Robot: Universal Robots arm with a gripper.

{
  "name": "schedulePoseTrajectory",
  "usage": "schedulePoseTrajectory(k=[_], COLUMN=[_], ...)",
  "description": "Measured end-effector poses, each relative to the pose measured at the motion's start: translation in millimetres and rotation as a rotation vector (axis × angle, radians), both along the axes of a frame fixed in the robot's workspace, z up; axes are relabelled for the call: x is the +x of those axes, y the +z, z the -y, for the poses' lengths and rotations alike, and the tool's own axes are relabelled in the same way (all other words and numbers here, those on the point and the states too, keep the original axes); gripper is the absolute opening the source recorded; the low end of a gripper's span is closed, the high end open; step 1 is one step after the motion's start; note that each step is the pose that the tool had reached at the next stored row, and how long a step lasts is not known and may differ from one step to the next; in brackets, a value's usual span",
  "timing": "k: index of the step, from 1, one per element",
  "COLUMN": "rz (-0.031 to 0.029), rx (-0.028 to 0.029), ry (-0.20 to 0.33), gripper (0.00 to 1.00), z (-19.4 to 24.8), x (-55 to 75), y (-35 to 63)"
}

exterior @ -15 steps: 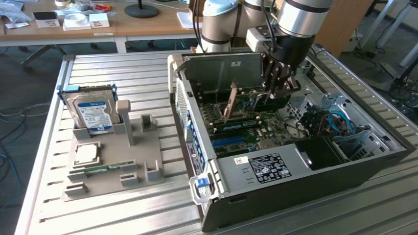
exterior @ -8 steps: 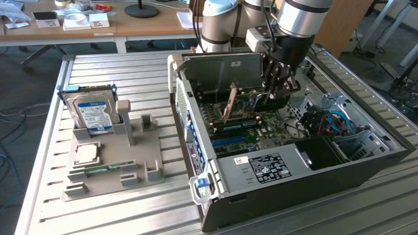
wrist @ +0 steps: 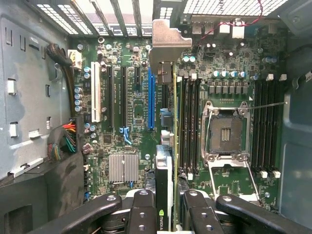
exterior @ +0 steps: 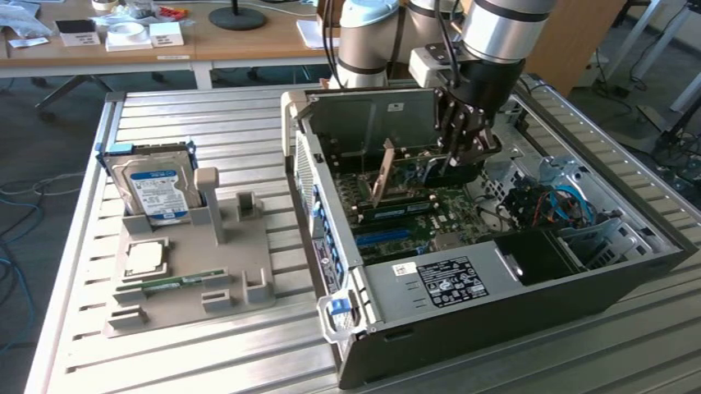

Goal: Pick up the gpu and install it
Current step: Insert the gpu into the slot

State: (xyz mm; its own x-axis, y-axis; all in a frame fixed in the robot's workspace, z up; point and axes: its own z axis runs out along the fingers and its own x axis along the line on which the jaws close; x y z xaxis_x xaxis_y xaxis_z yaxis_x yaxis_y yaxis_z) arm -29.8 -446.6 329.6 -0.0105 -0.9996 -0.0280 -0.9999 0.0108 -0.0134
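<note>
Aluminium slatted table bears the case; claw grasps gpu; wooden table at twelve o'clock.

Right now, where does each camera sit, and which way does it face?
Exterior view: off the arm, above the table, looking down into the open computer case; shows the arm and gripper.
Wrist view: on the wrist, facing the motherboard; its fingers show.
Shared: the gpu clamped in the gripper, the motherboard.

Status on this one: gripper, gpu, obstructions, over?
Copy: gripper shut on gpu. Card edge-on inside case, over motherboard beside blue slot; seating unclear. Nothing seen in the way.
</note>
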Motion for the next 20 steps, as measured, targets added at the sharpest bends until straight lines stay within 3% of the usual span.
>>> schedulePoseTrajectory(k=[20], rz=[0.0002], rx=[-0.0001], ry=[0.000], gripper=[0.27], z=[0.0], x=[-1.3], y=[-4.8])
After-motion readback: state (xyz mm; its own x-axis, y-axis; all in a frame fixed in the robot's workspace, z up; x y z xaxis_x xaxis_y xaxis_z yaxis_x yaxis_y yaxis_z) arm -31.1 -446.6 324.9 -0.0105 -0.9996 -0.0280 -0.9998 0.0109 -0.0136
